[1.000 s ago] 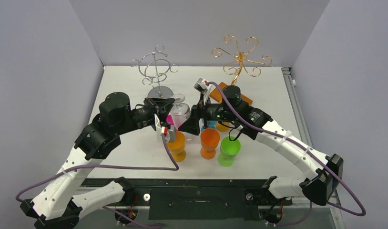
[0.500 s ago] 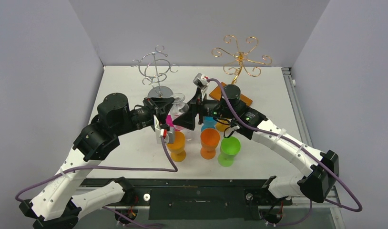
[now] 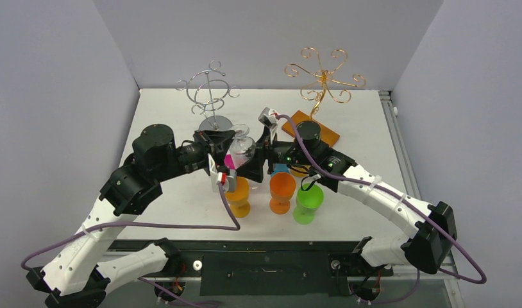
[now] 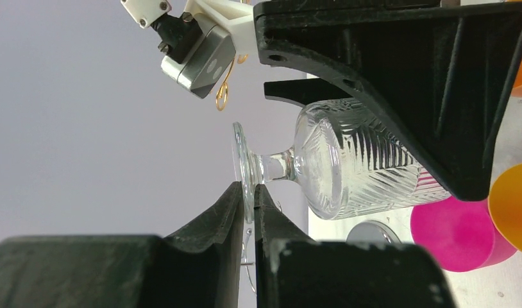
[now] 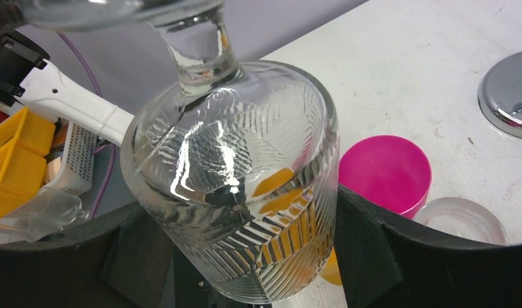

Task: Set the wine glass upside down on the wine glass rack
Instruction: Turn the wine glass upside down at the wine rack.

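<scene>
White tabletop (image 3: 374, 141) hemmed by grey walls fills the overhead view. At centre frame the left gripper (image 4: 247, 189) is pinched tight on the edge of the foot of the clear wine glass (image 4: 348, 163). It carries the glass off the table, upside down with the stem upright. The right gripper (image 5: 236, 224) has its jaws spread wide, one on each side of the ribbed bowl. Whether its pads actually press the glass I cannot tell.

Under the bowl sits a pink cup (image 5: 385, 172), and lower in the overhead frame stand an orange goblet (image 3: 282, 186) and a green goblet (image 3: 308, 199). Toward the top, the silver rack (image 3: 210, 90) and the gold rack (image 3: 322, 77) both hang bare, well apart from the glass.

So the glass is lifted, and this looks like a hand-over half made. Still to come, by my reading: the right side takes hold, the left lets go, and the glass is hooked onto a rack arm.

A second ago the right gripper already straddled the bowl in the overhead view. It has since moved only a little, while the left arm has barely shifted.
</scene>
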